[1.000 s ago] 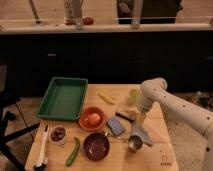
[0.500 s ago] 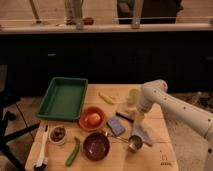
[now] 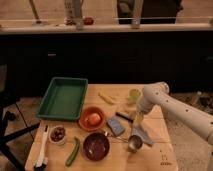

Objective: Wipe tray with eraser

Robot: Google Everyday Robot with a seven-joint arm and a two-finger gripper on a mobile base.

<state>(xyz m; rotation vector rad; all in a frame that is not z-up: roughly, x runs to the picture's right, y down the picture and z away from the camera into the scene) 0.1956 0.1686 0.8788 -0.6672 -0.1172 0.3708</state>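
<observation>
The green tray (image 3: 62,97) lies at the back left of the wooden table. A blue-grey block, the eraser (image 3: 116,126), lies flat near the table's middle, to the right of an orange bowl. My gripper (image 3: 136,120) hangs from the white arm (image 3: 165,102) that reaches in from the right. It is just to the right of the eraser, low over the table and far from the tray. Nothing shows in its hold.
An orange bowl with a fruit (image 3: 92,119), a dark red bowl (image 3: 96,145), a small white bowl (image 3: 58,134), a brush (image 3: 41,150), a green vegetable (image 3: 73,151), a metal cup (image 3: 134,143), a grey cloth (image 3: 143,134), a yellow piece (image 3: 106,97) and a green cup (image 3: 133,95) crowd the table (image 3: 165,159).
</observation>
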